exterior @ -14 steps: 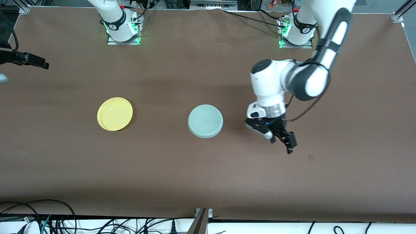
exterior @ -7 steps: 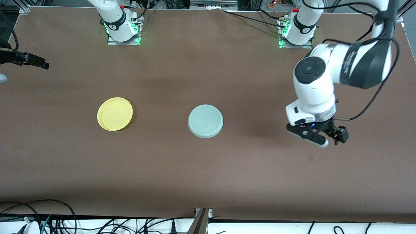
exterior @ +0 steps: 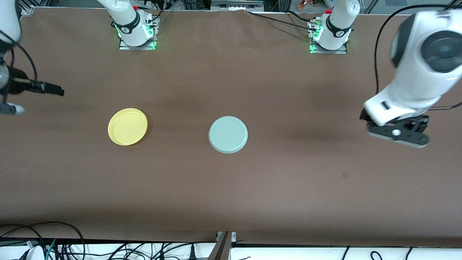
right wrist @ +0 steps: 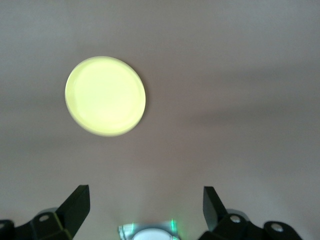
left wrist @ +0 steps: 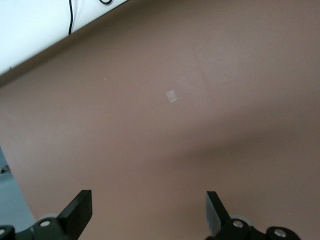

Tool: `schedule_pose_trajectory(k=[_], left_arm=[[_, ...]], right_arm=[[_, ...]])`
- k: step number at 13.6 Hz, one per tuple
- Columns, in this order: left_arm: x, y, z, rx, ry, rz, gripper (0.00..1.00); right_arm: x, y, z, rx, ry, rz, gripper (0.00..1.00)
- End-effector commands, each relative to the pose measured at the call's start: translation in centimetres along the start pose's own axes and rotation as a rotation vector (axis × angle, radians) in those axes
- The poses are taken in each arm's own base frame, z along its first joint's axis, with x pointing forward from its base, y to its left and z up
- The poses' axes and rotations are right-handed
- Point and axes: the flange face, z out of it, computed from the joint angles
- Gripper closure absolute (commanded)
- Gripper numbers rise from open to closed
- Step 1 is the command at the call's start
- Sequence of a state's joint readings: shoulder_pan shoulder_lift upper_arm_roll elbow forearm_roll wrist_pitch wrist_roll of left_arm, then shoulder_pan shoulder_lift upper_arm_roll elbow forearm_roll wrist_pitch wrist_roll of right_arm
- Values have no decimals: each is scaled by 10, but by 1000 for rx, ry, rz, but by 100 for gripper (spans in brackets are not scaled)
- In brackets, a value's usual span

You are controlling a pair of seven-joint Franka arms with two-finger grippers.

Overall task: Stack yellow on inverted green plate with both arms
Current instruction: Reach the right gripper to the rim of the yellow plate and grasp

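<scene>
So from my end — yellow (exterior: 127,126) rim-up with nothing in it, toward the right arm's end, green plate (exterior: 228,134) flipped mid-table, well apart, left gripper (left wrist: 149,214) wide open over bare table (exterior: 288,187), right gripper (right wrist: 146,210) open too — holding nothing.

A flat brown matte tabletop (exterior: 231,187) fills the scene under soft even light, with tangled black cables (exterior: 54,242) on a white surface along its edge nearest the front camera.
</scene>
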State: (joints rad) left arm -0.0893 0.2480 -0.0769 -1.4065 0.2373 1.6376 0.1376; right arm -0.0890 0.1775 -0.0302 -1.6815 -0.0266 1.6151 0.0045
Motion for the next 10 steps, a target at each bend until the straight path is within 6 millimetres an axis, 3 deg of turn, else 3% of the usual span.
schedule_pose_trajectory(k=[1,4,8,10], left_arm=[[-31,-33,-9,-136,17,-72,0],[-61,-55,-17,-222,5,-142,0],[-101,-52,-30,-253,-17,-169,0],[-105,-60,-34,-272,-49,-188,0]], right_arm=[[40,-7,56,35,-26,-12,0],[55,-14,115,119,51,-90,0],[42,-11,189,110,82,-80,0],[34,-12,227,131,64,-57,0]])
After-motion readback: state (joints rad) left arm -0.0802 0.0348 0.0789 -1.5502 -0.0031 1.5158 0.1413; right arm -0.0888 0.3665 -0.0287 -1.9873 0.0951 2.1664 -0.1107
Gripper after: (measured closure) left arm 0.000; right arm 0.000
